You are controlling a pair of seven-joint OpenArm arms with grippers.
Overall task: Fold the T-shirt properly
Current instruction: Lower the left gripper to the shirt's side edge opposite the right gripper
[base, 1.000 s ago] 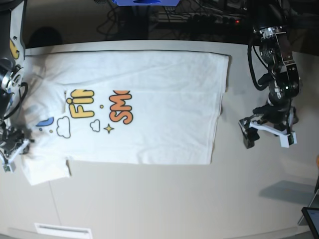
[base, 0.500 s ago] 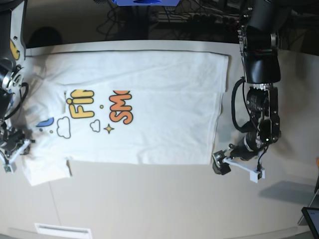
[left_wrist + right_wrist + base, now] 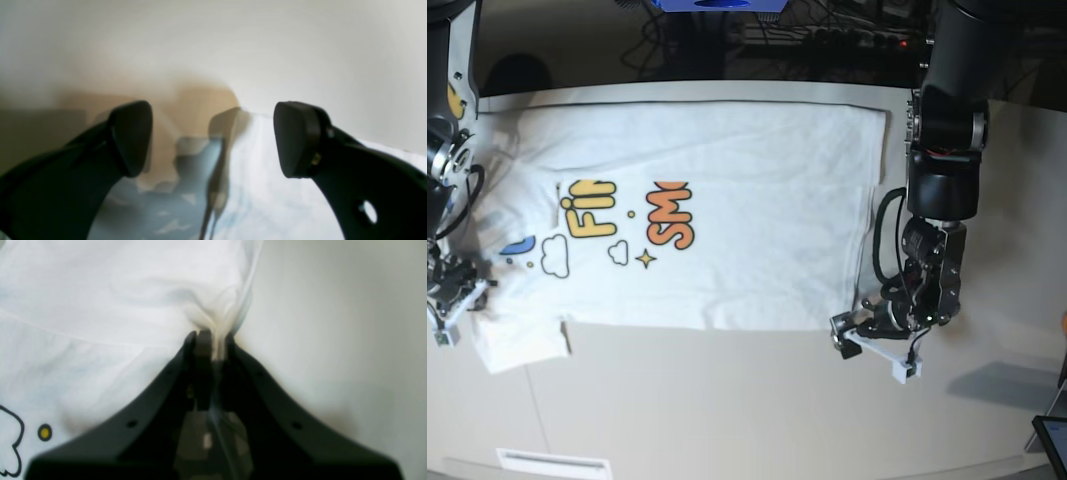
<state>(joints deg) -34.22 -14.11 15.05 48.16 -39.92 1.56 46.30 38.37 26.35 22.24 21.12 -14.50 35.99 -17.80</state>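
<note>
At the far left of the base view the right gripper [image 3: 449, 305] sits at the T-shirt's [image 3: 727, 200] sleeve edge; its wrist view shows both jaws pressed together on a bunched fold of the white cloth. The T-shirt lies partly folded on the table [image 3: 727, 410], its far side over part of the print, with yellow and orange letters, a cloud outline and a star still showing, its hem toward the right. Just beside the hem's near corner, the left gripper [image 3: 872, 345] hangs low over the table, its 2 fingers [image 3: 133, 136] spread wide apart with nothing between them
</note>
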